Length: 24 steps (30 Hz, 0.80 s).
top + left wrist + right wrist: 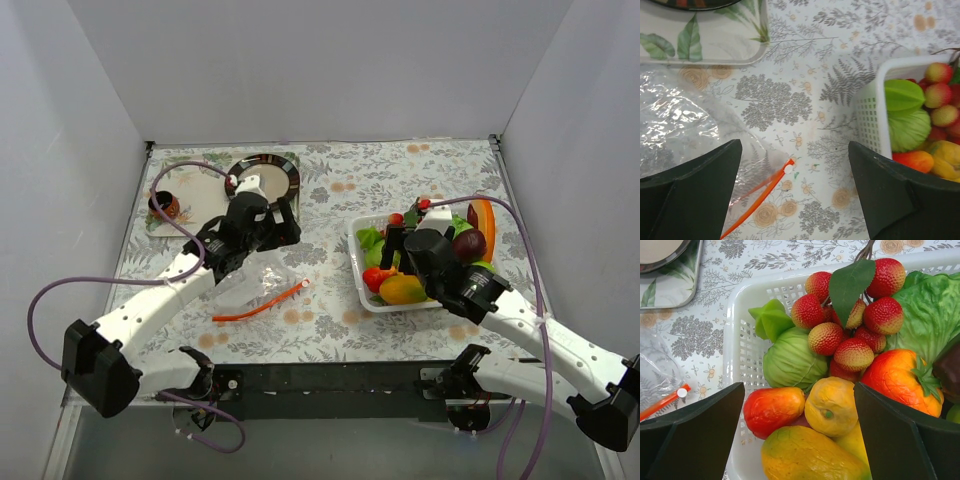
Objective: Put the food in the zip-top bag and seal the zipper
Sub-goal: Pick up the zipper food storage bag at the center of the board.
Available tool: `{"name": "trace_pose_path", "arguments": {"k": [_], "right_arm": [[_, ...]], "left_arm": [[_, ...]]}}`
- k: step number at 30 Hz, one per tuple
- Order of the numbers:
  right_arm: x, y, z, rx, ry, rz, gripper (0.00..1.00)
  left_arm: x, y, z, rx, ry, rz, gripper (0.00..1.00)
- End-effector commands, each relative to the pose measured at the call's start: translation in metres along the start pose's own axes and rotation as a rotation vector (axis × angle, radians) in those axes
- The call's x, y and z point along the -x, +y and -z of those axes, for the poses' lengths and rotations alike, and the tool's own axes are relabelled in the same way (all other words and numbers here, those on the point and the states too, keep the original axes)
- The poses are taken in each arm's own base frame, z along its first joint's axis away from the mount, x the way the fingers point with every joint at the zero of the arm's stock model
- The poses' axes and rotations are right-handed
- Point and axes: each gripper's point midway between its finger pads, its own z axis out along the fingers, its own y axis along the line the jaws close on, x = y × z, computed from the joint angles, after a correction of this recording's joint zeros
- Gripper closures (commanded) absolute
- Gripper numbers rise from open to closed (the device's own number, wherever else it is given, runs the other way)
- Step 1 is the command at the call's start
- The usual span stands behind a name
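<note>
The clear zip-top bag (pixel 248 283) lies flat on the table left of centre, its orange-red zipper (pixel 258 305) along the near edge. Both also show in the left wrist view, the bag (pixel 680 115) and the zipper (pixel 757 200). The food (pixel 405 288) is piled in the white basket (pixel 356 268): red lychees (pixel 850 325), a green cabbage (pixel 790 360), a red-orange fruit (pixel 772 410), a yellow fruit (pixel 832 407) and a mango (pixel 810 455). My left gripper (pixel 794 150) is open and empty above the table between bag and basket. My right gripper (pixel 799 387) is open and empty just above the basket's food.
A leaf-patterned tray (pixel 205 185) with a dark-rimmed plate (pixel 270 178) and a small brown cup (pixel 165 207) sits at the back left. Grey walls enclose the table on three sides. The basket wall (pixel 870 120) stands right of my left gripper.
</note>
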Motion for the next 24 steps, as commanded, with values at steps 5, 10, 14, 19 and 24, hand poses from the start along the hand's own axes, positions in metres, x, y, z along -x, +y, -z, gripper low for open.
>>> {"name": "trace_pose_path", "arguments": {"k": [5,10,14,19,24], "right_arm": [[0.030,0.007,0.016,0.041,-0.064,-0.060,0.01],[0.027,0.018,0.017,0.100,-0.039,-0.029,0.02],[0.023,0.022,0.016,0.123,-0.028,-0.021,0.01],[0.020,0.026,0.014,0.148,-0.024,-0.012,0.01],[0.022,0.026,0.017,0.156,-0.030,-0.013,0.01]], "left_arm": [[-0.032,0.023,0.000,0.326,0.035,-0.199,0.18],[-0.053,0.039,0.005,0.428,0.060,-0.244,0.13],[-0.071,0.053,0.010,0.469,0.097,-0.250,0.08],[-0.098,0.071,0.005,0.524,0.148,-0.272,0.02],[-0.113,0.084,-0.005,0.557,0.148,-0.271,0.03]]}}
